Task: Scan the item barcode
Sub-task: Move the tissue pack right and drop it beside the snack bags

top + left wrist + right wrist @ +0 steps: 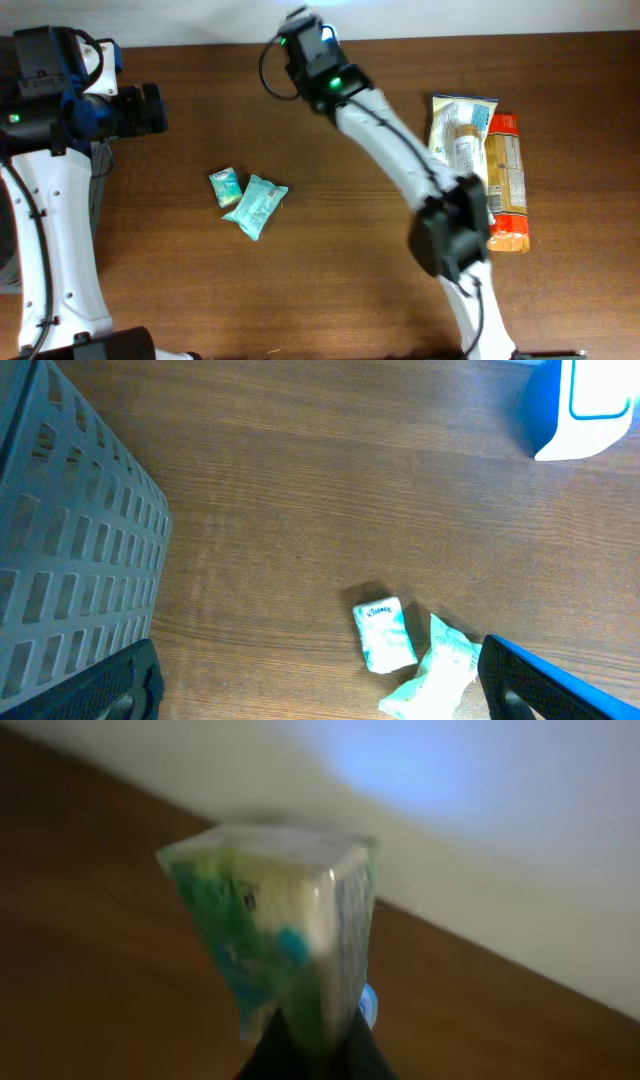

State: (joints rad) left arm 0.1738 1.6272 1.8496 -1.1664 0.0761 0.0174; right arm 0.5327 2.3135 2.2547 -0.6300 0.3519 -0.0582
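Near part of table (350, 300): bare wood, nothing of mine to mind.

Mid table, left of centre: two small green packets (225, 186) and (257, 205) lie just beside each other, untouched. Right side: a pale bag (462, 130) and an orange bag (507, 180) lie side by side, partly under my right arm.

Left side: my left gripper (152, 108) hangs spread wide, holding nothing. Leave it there.

Far edge, centre: my right gripper (312, 1050) is pressed together on the bottom edge of a third green packet (275, 920), the one to scan. It stands up from my fingers, leaning a little, above the wood. The view is blurred; I cannot tell which face carries the barcode.

Beyond: a blue and white device (580, 410) at the far edge, which I take to be the scanner. Pale wall behind, with a bluish glow.

Doing it well, as I judge it:
- Hold the wrist steady before anything else; blur suggests motion.
- Roll the packet slowly, one face at a time, toward the device.
- Keep the pinch low so my fingers cover no print.
- Soft wrapper: squeeze no harder, or the code creases.
- Keep the face flat to the window, not edge-on.
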